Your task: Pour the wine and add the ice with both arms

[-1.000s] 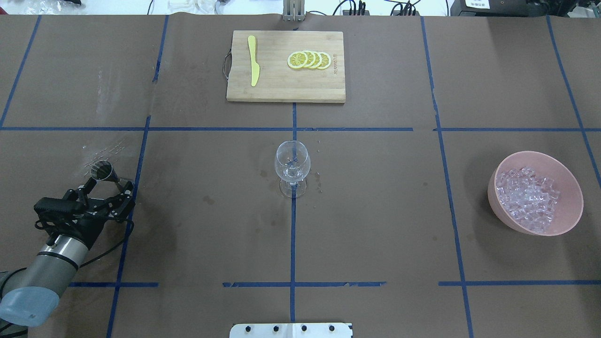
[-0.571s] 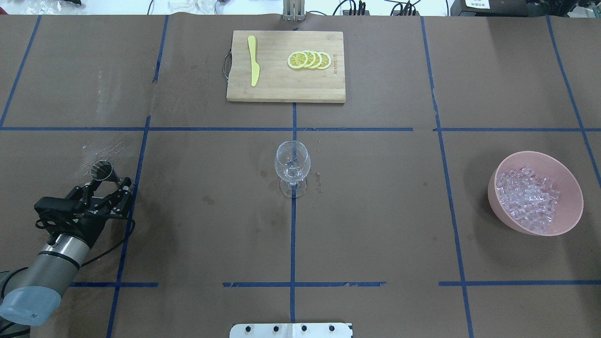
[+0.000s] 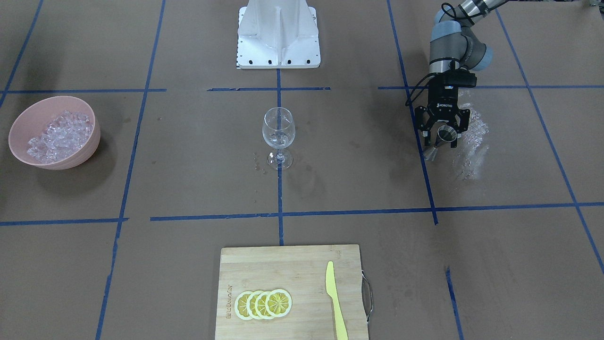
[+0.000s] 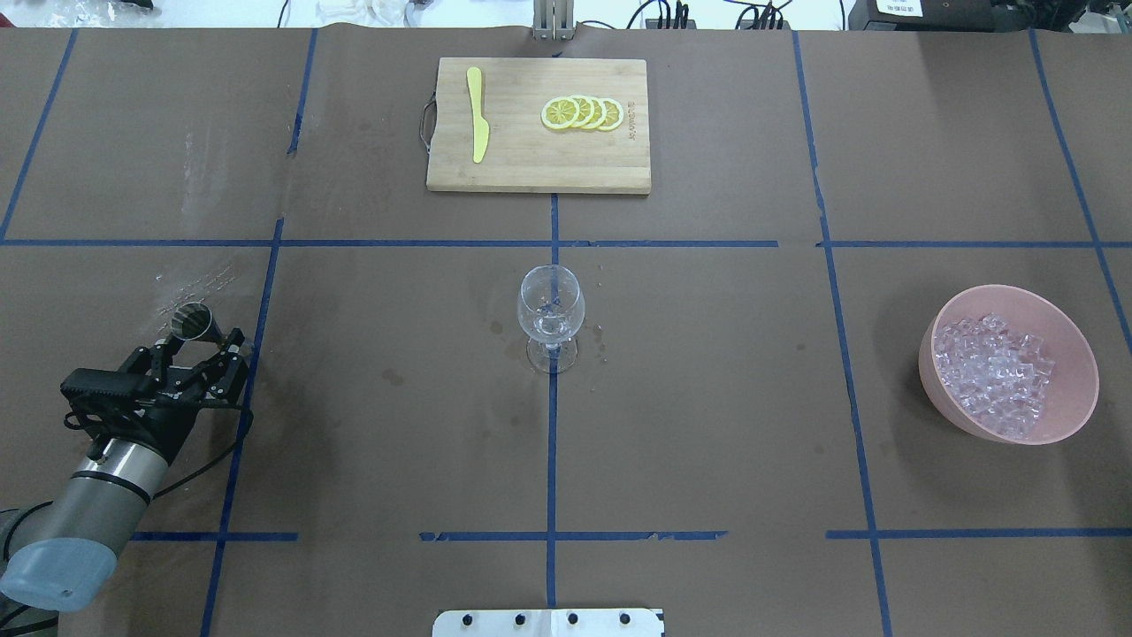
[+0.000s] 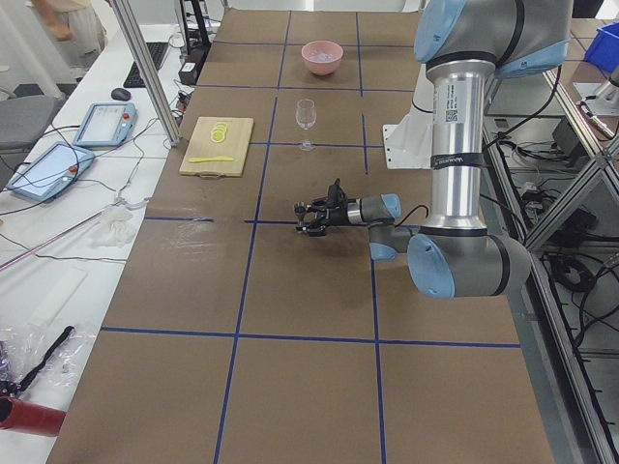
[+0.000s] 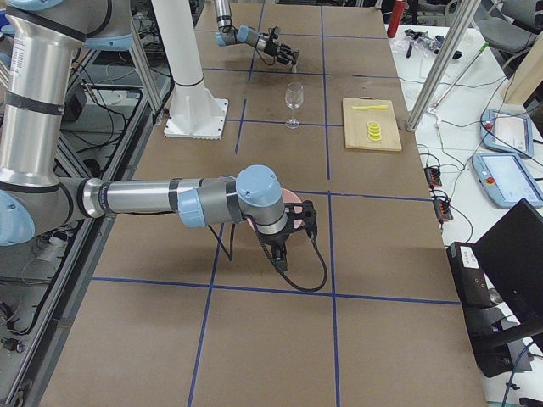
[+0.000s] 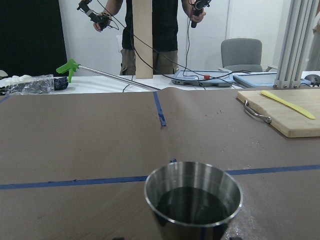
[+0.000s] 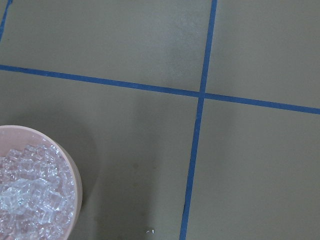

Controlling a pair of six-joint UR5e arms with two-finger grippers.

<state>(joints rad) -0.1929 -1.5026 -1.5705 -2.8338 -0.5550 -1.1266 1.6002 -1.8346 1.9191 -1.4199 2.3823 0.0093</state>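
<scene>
Left arm [image 4: 97,478] is held low. Left gripper [image 4: 202,343] has been narrowed since a second ago but is not yet clamped. Right gripper [image 6: 295,219] is wide open. Wine glass [image 4: 550,310] sits well to the left gripper's right. Steel jigger [image 4: 190,320] is flanked by its fingers, so a grasp is judged imminent. Wine [image 7: 193,204] is judged inside. Ice [image 8: 27,192] lies just beside the right gripper.

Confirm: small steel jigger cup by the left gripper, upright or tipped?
Upright. The small steel jigger cup stands with its open mouth up; its round rim looks level in the left wrist view.

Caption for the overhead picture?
Left tool brackets a steel jigger; wine glass at centre, pink bowl of ice at right.
</scene>
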